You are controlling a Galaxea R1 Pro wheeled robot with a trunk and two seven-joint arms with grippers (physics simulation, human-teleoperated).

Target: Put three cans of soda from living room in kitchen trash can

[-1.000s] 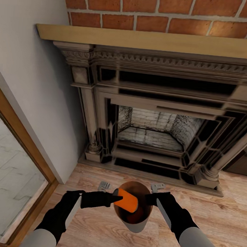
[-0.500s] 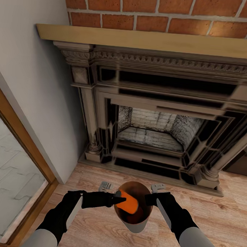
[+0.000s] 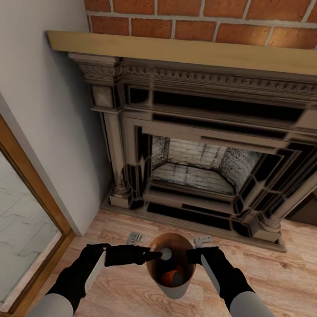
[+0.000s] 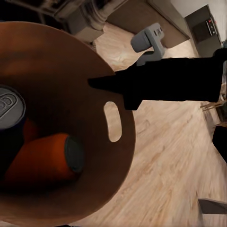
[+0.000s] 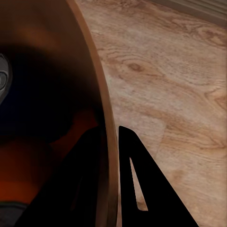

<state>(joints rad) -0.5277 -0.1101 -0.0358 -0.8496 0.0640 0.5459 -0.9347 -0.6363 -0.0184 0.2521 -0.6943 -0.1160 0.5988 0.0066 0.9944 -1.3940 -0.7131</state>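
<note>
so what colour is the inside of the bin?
Glossy orange-brown inside the bin, clearest in the left wrist view.

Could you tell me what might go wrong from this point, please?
The right gripper pinches only the bin rim, one finger inside, one outside, so the bin could tilt or slip while carried. The left gripper sits at the opposite rim and might knock it. Loose cans could shift the weight.

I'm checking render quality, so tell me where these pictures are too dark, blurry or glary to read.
Head view: evenly lit, slightly soft; fireplace panels glossy. Left wrist view: cans sharp enough inside the trash can, black finger a flat silhouette. Right wrist view: bin interior mostly deep shadow, contents unreadable; jaws featureless black.
</note>
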